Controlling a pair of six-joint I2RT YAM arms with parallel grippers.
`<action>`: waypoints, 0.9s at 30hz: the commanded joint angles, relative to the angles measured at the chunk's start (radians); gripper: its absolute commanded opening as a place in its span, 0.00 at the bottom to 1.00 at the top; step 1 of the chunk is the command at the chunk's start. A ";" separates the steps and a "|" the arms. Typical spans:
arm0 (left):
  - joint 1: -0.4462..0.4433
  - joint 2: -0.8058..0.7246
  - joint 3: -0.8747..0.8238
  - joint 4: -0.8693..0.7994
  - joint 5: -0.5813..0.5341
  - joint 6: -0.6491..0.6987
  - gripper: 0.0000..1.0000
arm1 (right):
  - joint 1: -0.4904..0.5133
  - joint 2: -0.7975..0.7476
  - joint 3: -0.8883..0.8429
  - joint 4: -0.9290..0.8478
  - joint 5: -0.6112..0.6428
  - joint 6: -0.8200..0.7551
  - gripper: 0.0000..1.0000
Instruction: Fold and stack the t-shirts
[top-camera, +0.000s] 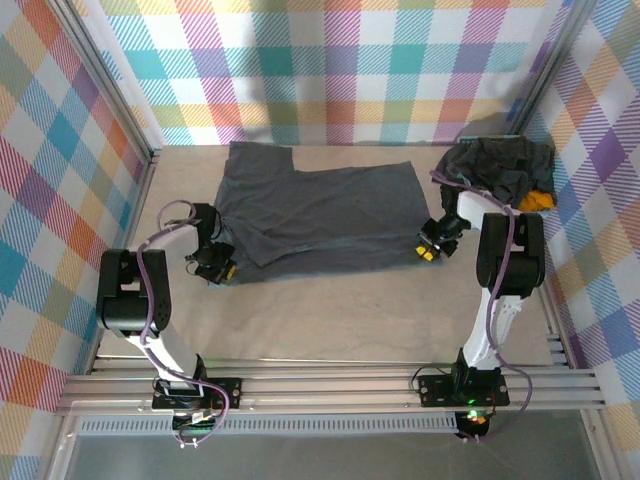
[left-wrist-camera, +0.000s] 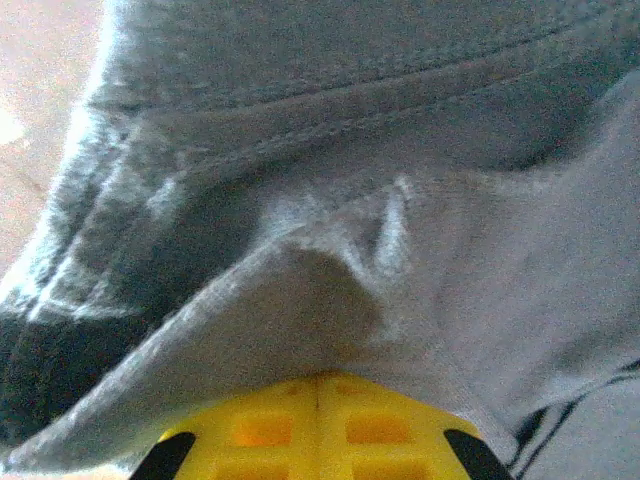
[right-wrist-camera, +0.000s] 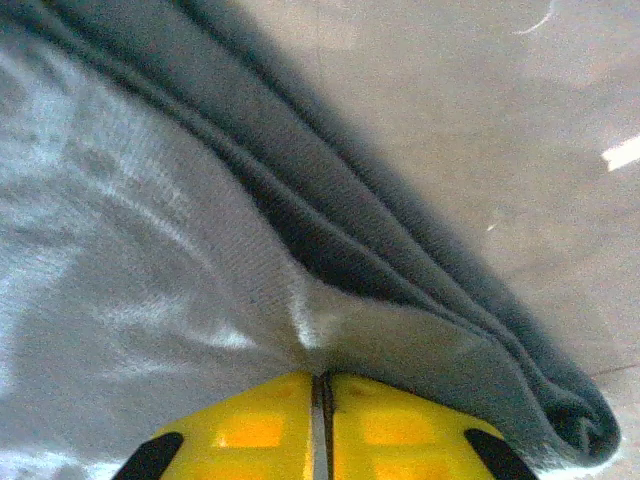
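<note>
The grey t-shirt (top-camera: 320, 215) lies flat between both claws, its long axis running left to right. The left claw (top-camera: 218, 268) and right claw (top-camera: 430, 252) each pinch its near edge, fingers together.

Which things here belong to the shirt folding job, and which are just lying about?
Job: grey shirt, pinched by left claw and right claw; shirt pile, back right.
Lying about: checked backdrop; metal rail.
</note>
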 joint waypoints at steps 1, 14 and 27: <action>0.000 0.021 -0.018 -0.111 -0.112 -0.018 0.06 | 0.008 0.045 -0.005 -0.094 0.063 0.016 0.06; 0.012 -0.166 -0.212 -0.213 -0.147 -0.007 0.07 | 0.030 -0.235 -0.355 -0.097 0.067 0.119 0.08; -0.127 -0.321 -0.055 -0.184 0.027 -0.169 0.40 | 0.206 -0.459 -0.219 0.177 -0.183 -0.037 0.53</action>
